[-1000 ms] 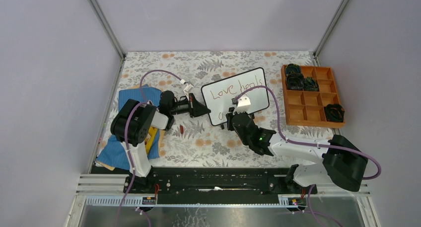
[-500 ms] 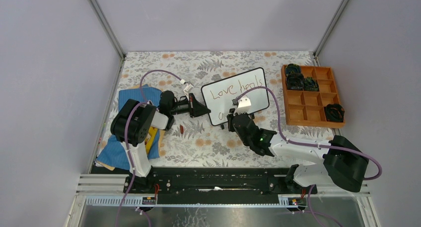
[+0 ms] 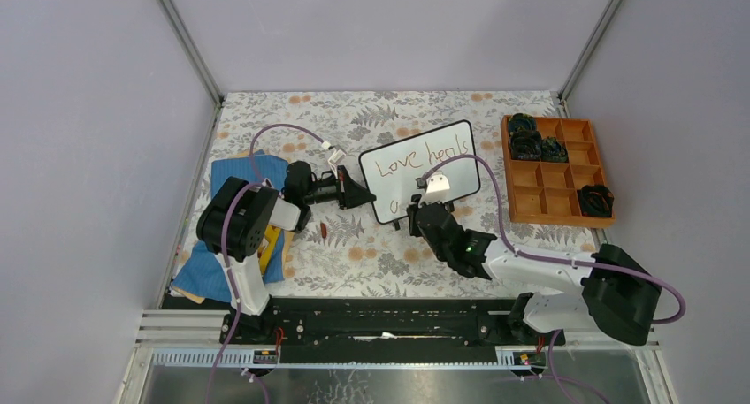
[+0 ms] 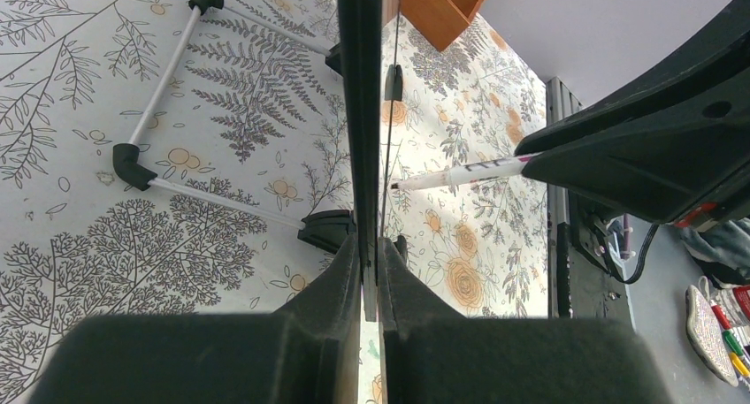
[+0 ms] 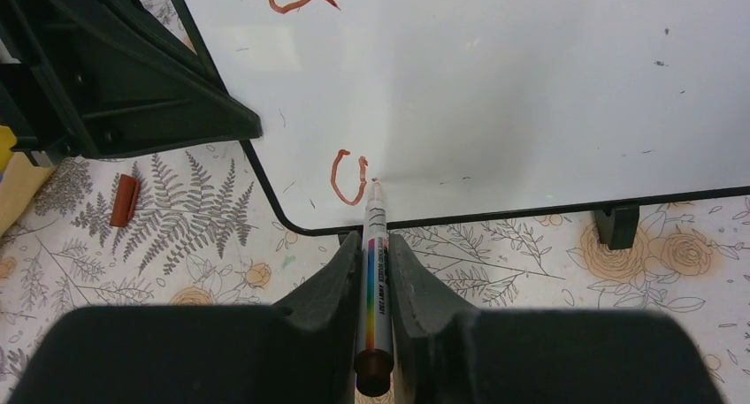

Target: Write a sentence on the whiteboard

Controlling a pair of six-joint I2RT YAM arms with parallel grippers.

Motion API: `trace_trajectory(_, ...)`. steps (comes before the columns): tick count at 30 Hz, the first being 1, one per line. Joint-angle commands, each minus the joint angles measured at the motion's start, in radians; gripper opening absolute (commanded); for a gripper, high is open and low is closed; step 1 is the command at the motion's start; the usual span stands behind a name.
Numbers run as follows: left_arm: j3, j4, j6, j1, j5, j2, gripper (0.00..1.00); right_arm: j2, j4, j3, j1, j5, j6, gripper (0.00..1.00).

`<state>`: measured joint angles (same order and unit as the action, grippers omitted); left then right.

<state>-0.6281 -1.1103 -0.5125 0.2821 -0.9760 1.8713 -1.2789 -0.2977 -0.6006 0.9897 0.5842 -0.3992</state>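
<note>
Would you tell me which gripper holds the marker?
The right gripper: it clamps the marker, tip at the whiteboard; the left gripper grips the whiteboard's edge instead.

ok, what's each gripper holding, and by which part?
Left gripper clamps the whiteboard by the side edge nearest that arm. Right gripper pinches the marker along its barrel, tip free at the board.

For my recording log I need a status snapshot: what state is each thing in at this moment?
whiteboard, standing on its feet, one side edge clamped.
sentence, unfinished: "Love heals" written, one letter begun below.
marker, uncapped, tip at the board.
marker cap, off, lying flat.
left pincer, shut on whiteboard edge.
right pincer, shut on marker.
wooden tray, some compartments hold dark items, others empty.
</note>
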Motion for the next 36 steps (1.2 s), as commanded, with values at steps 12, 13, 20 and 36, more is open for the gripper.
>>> trace_trajectory(12, 0.004, 0.276, 0.164, 0.029, 0.017, -0.094, 0.00, 0.301, 0.105, -0.002, -0.004, -0.028, -0.029, 0.00)
trace_trajectory(13, 0.005, 0.297, 0.177, 0.027, 0.018, -0.103, 0.00, 0.308, 0.107, 0.000, -0.003, -0.029, -0.028, 0.00)
trace_trajectory(20, 0.007, 0.439, 0.263, 0.028, 0.039, -0.175, 0.00, 0.343, 0.103, 0.017, -0.004, -0.047, -0.030, 0.00)
trace_trajectory(36, 0.011, 0.587, 0.339, 0.028, 0.127, -0.268, 0.04, 0.405, 0.107, 0.022, -0.003, -0.081, -0.014, 0.00)
